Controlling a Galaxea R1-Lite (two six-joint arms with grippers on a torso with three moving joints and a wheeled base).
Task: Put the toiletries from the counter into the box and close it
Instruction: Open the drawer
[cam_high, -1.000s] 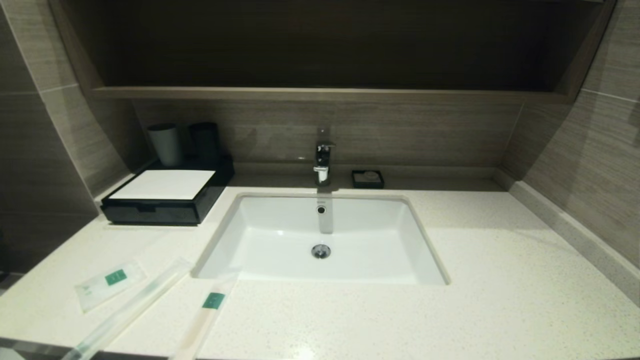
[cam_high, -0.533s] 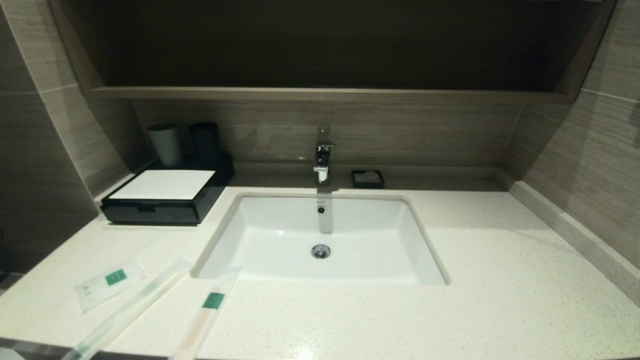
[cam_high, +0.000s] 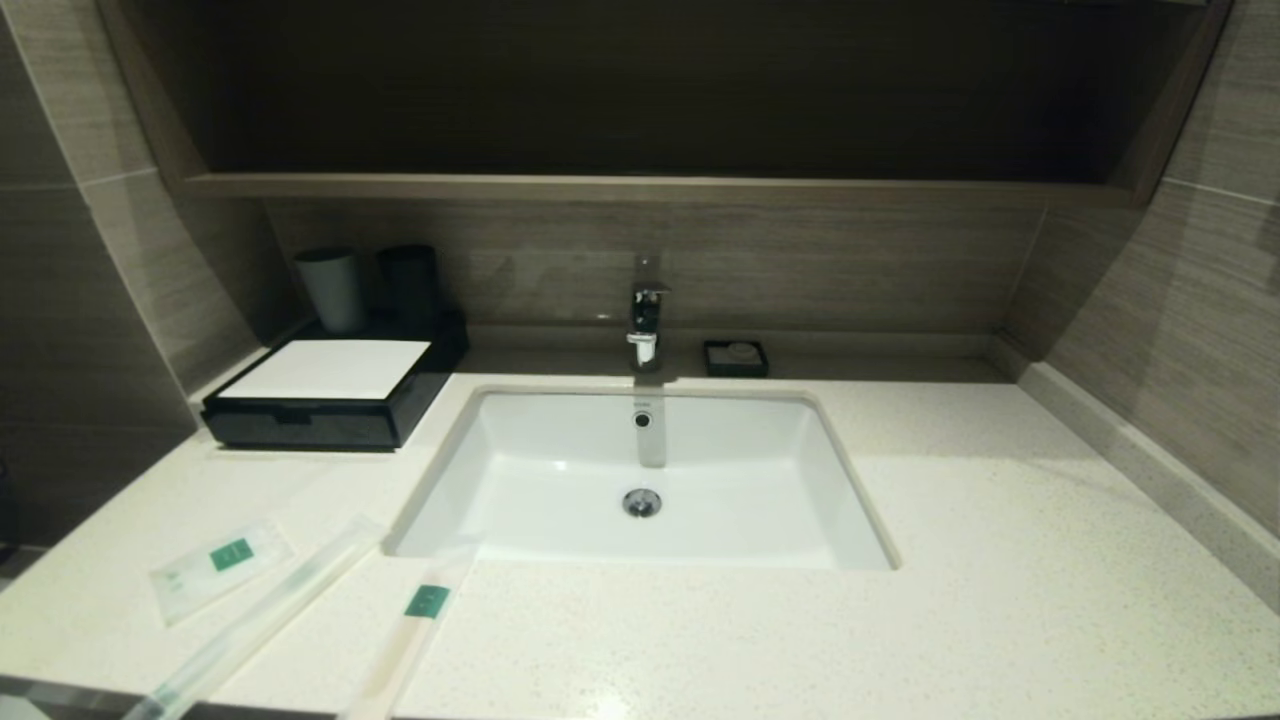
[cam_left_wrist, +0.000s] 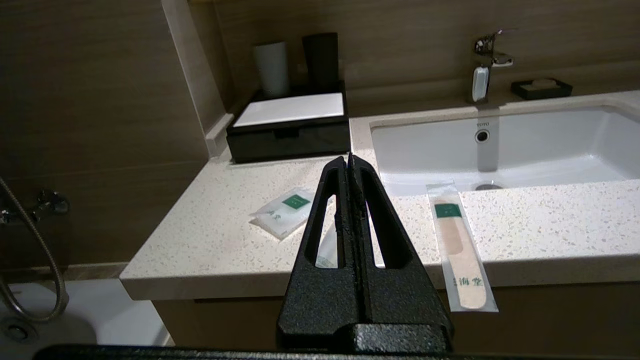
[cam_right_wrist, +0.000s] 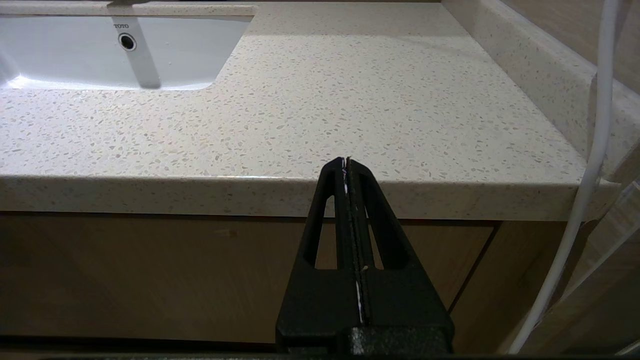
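Three clear packets with green labels lie on the counter at the front left: a short sachet, a long thin one and a second long one hanging over the front edge. The black box with its white top stands at the back left, drawer shut. My left gripper is shut and empty, held off the counter's front edge before the packets. My right gripper is shut and empty, low before the right front edge. Neither arm shows in the head view.
A white sink is set in the middle, with a chrome tap behind it. A small black soap dish sits at the back. Two cups stand behind the box. A white cable hangs by the right arm.
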